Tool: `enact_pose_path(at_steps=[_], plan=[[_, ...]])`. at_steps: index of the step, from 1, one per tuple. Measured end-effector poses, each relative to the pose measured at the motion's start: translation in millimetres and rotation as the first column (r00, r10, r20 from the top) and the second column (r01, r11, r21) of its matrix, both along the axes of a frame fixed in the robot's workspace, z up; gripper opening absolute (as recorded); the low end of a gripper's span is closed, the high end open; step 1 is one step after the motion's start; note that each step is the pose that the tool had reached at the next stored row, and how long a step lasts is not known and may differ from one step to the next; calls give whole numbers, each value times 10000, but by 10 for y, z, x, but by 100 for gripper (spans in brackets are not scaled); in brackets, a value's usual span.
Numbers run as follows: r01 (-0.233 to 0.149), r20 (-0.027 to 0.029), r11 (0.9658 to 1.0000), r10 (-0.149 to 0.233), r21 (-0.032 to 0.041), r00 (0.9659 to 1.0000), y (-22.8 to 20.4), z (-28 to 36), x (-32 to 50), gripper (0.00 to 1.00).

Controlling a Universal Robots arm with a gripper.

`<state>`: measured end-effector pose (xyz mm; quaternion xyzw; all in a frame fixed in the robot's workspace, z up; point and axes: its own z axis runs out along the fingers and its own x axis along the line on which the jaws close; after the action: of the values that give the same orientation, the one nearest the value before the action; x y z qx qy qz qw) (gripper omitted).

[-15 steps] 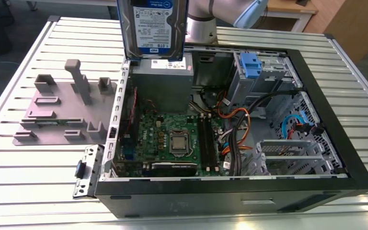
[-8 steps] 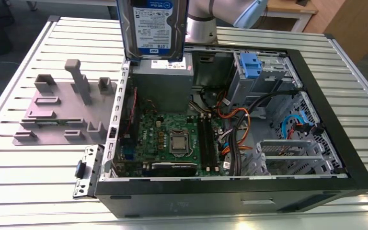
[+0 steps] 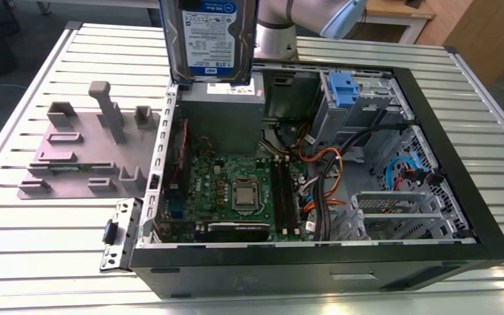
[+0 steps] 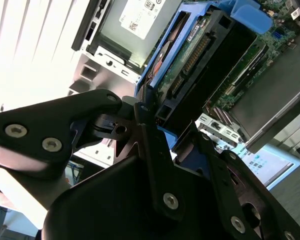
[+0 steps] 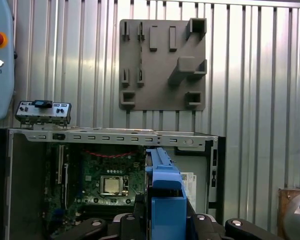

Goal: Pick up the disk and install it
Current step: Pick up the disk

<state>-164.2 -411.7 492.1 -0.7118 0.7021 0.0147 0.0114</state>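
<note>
One end effector point(image 4: 162, 117): closed on the disk point(image 3: 210, 39), its black fingers point(image 4: 142, 107) clamped on the blue frame from both sides.
Disk position: held in the air, clear of everything, just above the case point(image 3: 322, 266) at its far wall.
Long axis: upright in the exterior view, label facing the camera, lower edge nearest the case.
Direction to bay: the bay point(image 3: 366, 98) lies to the exterior view's right of the disk and lower, inside the case.
Counts: one disk, one open case, one blue bracket point(image 3: 344, 88) in the bay, one grey stand point(image 3: 86, 154), one tabletop point(image 3: 24, 239).
</note>
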Motion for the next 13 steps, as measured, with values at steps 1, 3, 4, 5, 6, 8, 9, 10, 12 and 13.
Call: enact_pose_path(at_steps=[1, 3, 4, 5, 6, 8, 9, 10, 12, 13], plan=[[0, 0, 10000, 0, -1, 10000, -2, 0, 0, 36], [0, 0, 10000, 0, -1, 10000, -7, 0, 0, 36], [-1, 0, 10000, 1, -1, 10000, -9, 0, 0, 36], [0, -1, 10000, 0, -1, 10000, -12, 0, 0, 36], [0, 0, 10000, 0, -1, 10000, -14, 0, 0, 36], [0, 0, 10000, 0, -1, 10000, -19, 0, 0, 36], [0, -1, 10000, 0, -1, 10000, -21, 0, 0, 36], [0, -1, 10000, 0, -2, 10000, -23, 1, 0, 36], [0, 0, 10000, 0, -1, 10000, -28, 0, 0, 36], [0, 0, 10000, 0, -1, 10000, -30, 0, 0, 36]])
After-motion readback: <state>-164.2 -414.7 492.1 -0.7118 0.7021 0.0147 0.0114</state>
